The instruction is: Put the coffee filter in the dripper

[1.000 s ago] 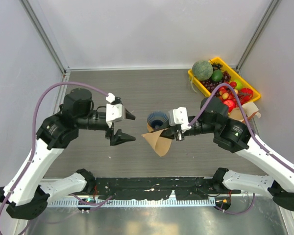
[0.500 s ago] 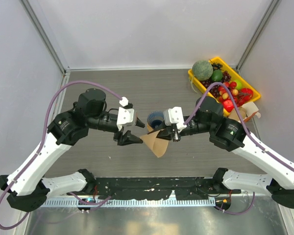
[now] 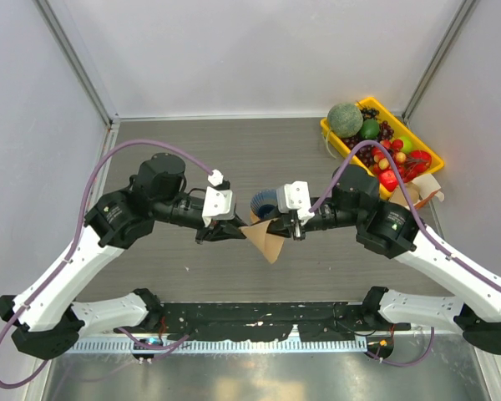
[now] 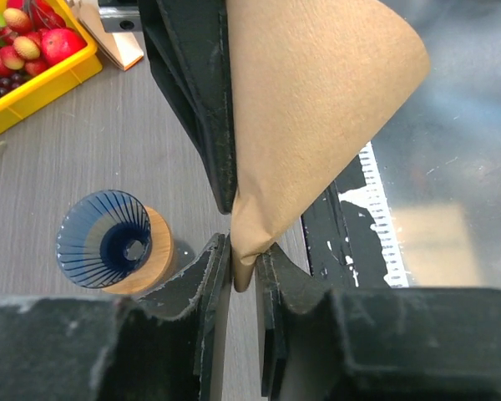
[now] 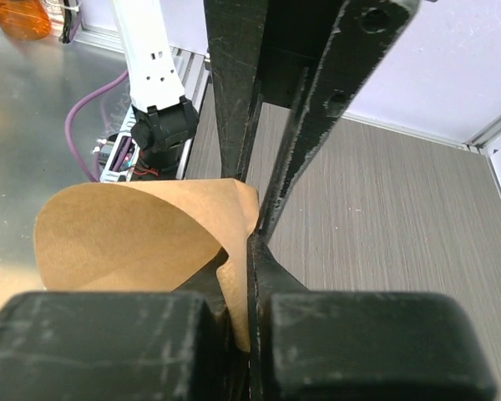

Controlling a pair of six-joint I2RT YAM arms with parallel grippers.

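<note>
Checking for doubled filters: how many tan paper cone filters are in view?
1. The tan paper cone filter is held by the right gripper, one corner between the left gripper's fingers, beside the dark blue ribbed dripper. A nested second could be hidden.

Left arm [image 3: 67,271] and right arm [image 3: 455,276]: white link shells, black joint housings [image 3: 121,219]. One purple cable [image 3: 108,154] loops along each arm to a white wrist block [image 3: 220,203]. Left fingers [image 4: 204,288] and right fingers [image 5: 234,75]: matte black, grainy, scuffed grey at the edges.
</note>
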